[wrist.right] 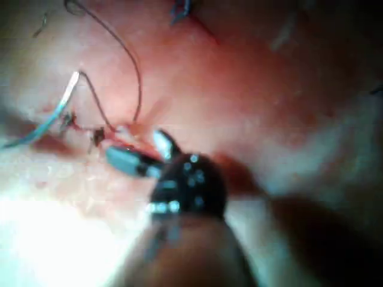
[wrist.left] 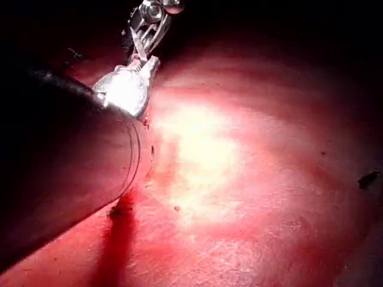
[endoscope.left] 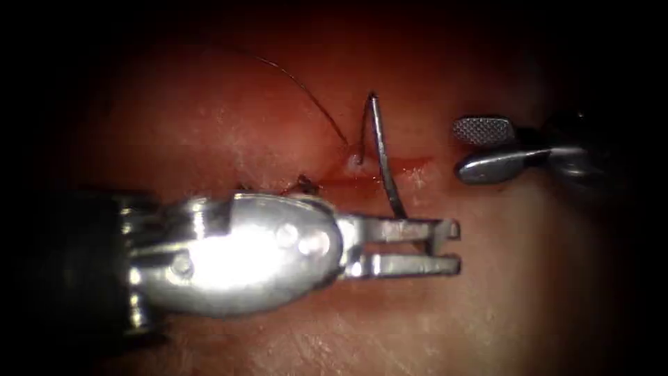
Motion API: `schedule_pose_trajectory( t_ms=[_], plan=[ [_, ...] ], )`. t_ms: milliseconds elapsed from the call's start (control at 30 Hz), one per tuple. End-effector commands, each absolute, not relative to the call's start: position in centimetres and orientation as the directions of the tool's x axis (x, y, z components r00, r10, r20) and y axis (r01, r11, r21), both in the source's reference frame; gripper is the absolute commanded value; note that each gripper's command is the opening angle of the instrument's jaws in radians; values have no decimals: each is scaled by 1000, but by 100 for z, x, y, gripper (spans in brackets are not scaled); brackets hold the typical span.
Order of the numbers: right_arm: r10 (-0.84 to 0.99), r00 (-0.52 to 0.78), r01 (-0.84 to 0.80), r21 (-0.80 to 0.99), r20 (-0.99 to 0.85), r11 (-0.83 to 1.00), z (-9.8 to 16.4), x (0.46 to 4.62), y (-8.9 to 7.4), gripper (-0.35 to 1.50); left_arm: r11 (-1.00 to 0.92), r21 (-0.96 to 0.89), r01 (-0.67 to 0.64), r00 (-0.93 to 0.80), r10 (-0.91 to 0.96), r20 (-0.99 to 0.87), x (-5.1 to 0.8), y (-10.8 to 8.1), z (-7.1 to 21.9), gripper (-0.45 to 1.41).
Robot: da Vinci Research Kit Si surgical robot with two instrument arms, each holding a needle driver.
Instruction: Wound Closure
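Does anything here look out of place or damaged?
Nothing stands out. The left pincer holds the needle near one end; its arc rises over the cut, the other end raised above the tissue where the thread enters. The right pincer is open, empty.

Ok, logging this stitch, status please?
Left tool shut on needle near its lower end. Right tool open, holding nothing. Needle arcs over the cut; thread enters tissue beside it.

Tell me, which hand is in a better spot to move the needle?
Probably left: the left hand meets the needle at its lower end. The right hand sits open and empty, apart from the needle, off to its right.
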State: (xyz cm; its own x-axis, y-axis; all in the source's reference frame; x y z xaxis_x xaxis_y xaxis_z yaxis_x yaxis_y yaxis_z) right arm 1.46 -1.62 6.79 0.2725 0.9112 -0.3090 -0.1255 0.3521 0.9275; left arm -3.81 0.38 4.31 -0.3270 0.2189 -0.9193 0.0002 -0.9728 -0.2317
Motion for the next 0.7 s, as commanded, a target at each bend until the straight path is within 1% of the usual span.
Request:
schedule_pose_trajectory(
  t_ms=[33,67,167,233,300,367,400,467,700],
  plan=[
    [882,285,-99,904,-375,416,677,154,-164,120,-976,-218,-4,-327,207,-922,-385,41,440,-45],
    [858,288,-80,883,-424,463,672,153,-162,120,-981,-195,-16,-330,189,-925,-381,52,443,-45],
    [854,290,-76,879,-432,470,670,152,-159,120,-985,-171,-24,-331,169,-928,-378,60,444,-45],
    [853,297,-66,882,-430,467,670,149,-155,123,-990,-136,-32,-337,139,-931,-376,66,443,-45],
    [869,297,-37,905,-396,425,671,143,-155,114,-997,-71,-28,-358,76,-931,-379,59,443,-45],
    [900,283,-40,933,-332,357,670,139,-157,91,-999,-30,-27,-372,38,-927,-384,49,446,-45],
    [915,274,-41,947,-296,318,669,138,-158,83,-1000,-16,-23,-379,23,-925,-387,44,449,-45],
    [944,247,-43,970,-221,238,670,137,-157,81,-999,44,16,-414,-47,-909,-397,17,468,-45],
    [962,226,-19,987,-153,162,673,145,-155,83,-981,163,105,-459,-194,-867,-395,-18,505,-45]
  ],
)
